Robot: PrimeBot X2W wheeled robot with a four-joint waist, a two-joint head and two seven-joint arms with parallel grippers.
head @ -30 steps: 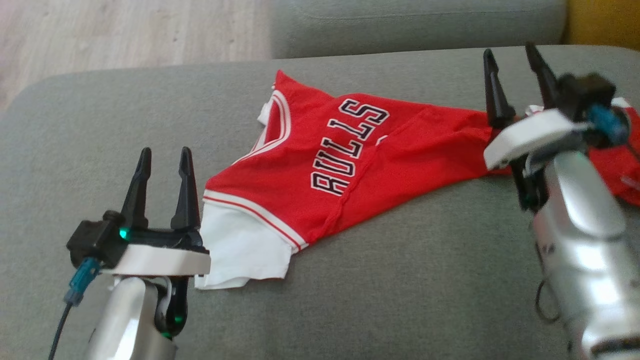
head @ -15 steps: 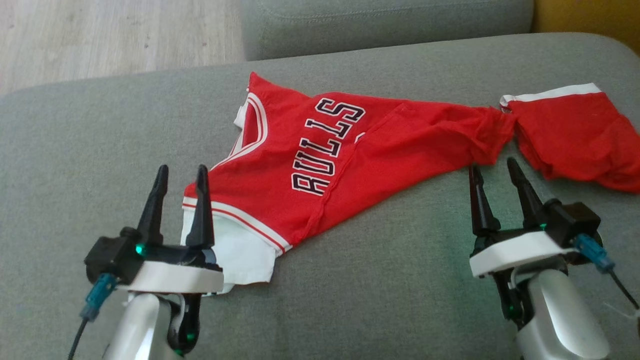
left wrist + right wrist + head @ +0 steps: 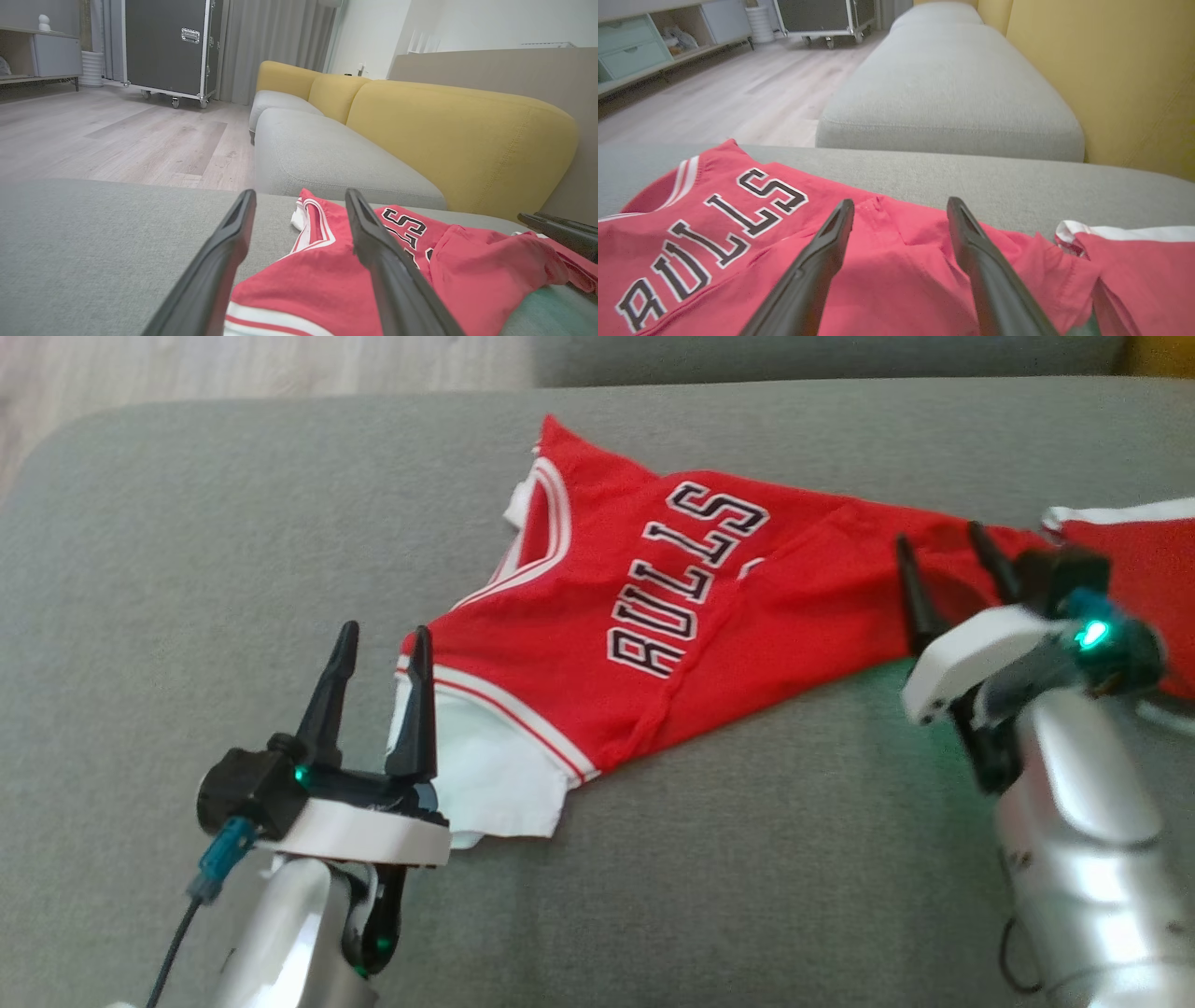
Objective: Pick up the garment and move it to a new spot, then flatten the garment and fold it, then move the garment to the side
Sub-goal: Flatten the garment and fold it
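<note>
1. The red Bulls jersey [image 3: 672, 644] lies rumpled on a grey sofa seat cushion [image 3: 187, 569], with the black-and-white letters facing up. A white sleeve shows at the corner nearest to the robot. Toward the robot's right the cloth is twisted into a narrow neck, and past it lies another red part with a white band.
2. The left end effector [image 3: 386, 628] is at the jersey's white-striped corner. Its two dark fingers stand wide apart and hold nothing. The inner finger is over the striped edge and the outer finger is over bare cushion. I cannot tell if the inner finger touches the cloth.
3. The right end effector [image 3: 938, 534] is above the red cloth just beside the twisted neck. Its fingers are also spread wide and empty, and in the right wrist view the red cloth lies under both of them.
4. Both silver forearms come up from the bottom of the head view, with the fingers pointing away from the robot and low over the cushion.
5. Behind the cushion is a second grey seat cushion [image 3: 952, 93] with yellow backrests [image 3: 458, 140].
6. Beside the sofa is a pale wooden floor [image 3: 117, 135]. Farther back stand a dark wheeled flight case [image 3: 168, 46] and grey curtains [image 3: 275, 42].
</note>
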